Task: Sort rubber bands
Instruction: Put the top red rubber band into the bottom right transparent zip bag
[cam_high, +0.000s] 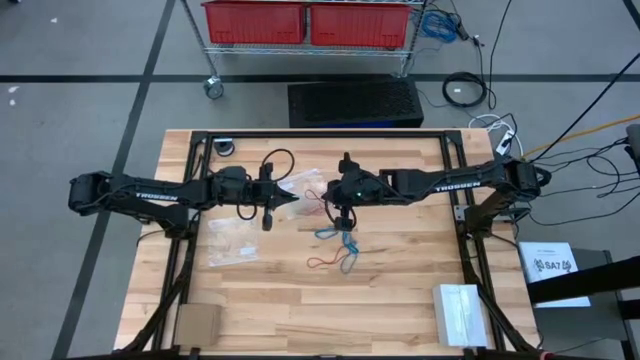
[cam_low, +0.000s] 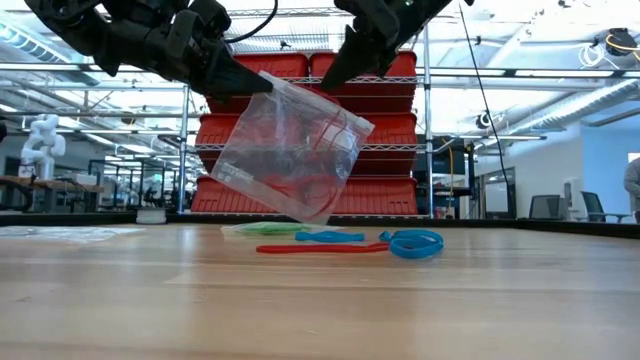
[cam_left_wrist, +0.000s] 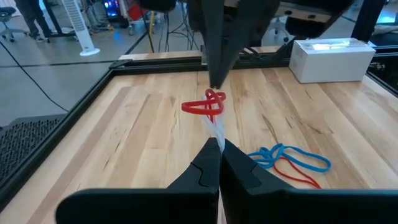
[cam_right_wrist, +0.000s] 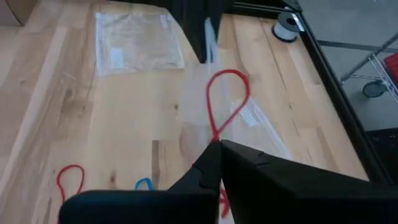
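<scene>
The left end effector is clenched on a clear bag (cam_low: 290, 150) held above the counter (cam_low: 320, 300). The right pinches a red band (cam_right_wrist: 227, 99). Blue and red bands (cam_low: 400, 243) lie below.

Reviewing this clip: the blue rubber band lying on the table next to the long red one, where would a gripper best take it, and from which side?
Probably from straight above, pinching a single strand of the blue rubber band at its outer loop, away from the red rubber band. It lies flat on the table, so a side approach gets no purchase.
</scene>
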